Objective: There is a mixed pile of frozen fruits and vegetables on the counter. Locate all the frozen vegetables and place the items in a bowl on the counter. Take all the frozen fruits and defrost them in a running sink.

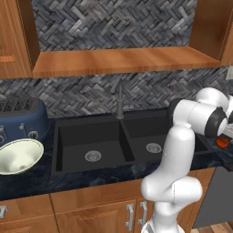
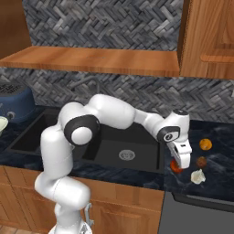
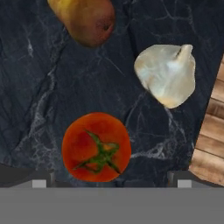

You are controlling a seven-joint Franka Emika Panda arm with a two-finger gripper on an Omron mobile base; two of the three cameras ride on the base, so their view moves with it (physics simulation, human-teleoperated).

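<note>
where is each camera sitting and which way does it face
Left base view: behind the arm on its left, looking forward and down at the sink, bowl and toaster; the white arm rises at lower right.
Right base view: behind on the right, over the counter; the open gripper hangs over the tomato.
Hand view: looking down along the gripper at the tomato, garlic and a brownish fruit; fingertips at the bottom.
Both base views share sink and arm.

Tomato (image 3: 96, 146), red with green stem up, sits on counter (image 3: 39, 109) near garlic bulb (image 3: 167, 74). Orange fruit (image 2: 205, 145) lies apart; bowl (image 1: 19, 156) left of sink (image 1: 109, 143).
</note>
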